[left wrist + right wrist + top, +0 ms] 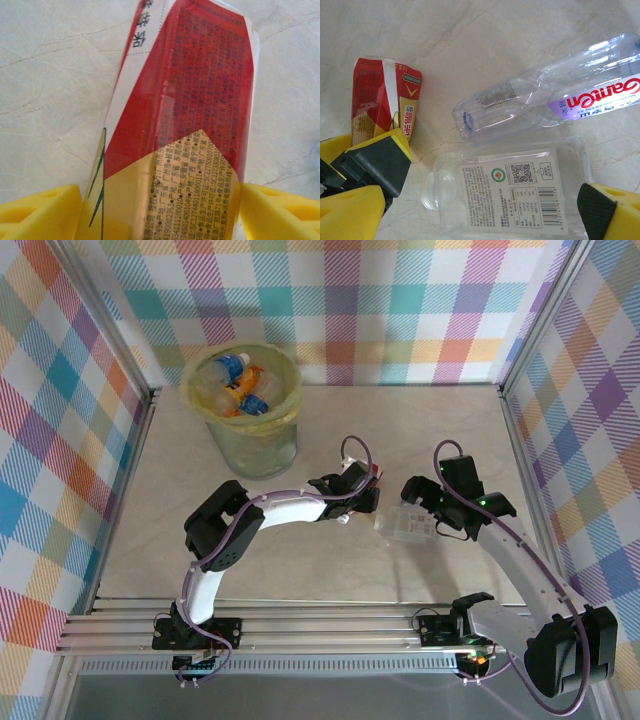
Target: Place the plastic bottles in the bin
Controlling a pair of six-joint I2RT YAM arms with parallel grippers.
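Note:
A crushed bottle with a red and gold label [190, 100] lies on the pale table, and my left gripper [160, 215] is open around it, a yellow finger at each side. From above, the left gripper [358, 498] is at the table's middle, with the red bottle [374, 473] at its tip. My right gripper [480, 215] stands open, straddling a flat clear bottle with a white label [515, 190]. A second clear bottle with a purple label [555, 100] lies just beyond it. The bin [290, 375] stands at the back left and holds several bottles [240, 385].
The two grippers are close together; the left gripper's black-padded finger [375, 160] sits beside the right gripper's own left finger [345, 217]. Aluminium rails [300, 625] run along the near edge. Checked walls enclose the table, with bare surface [420, 430] at the back right.

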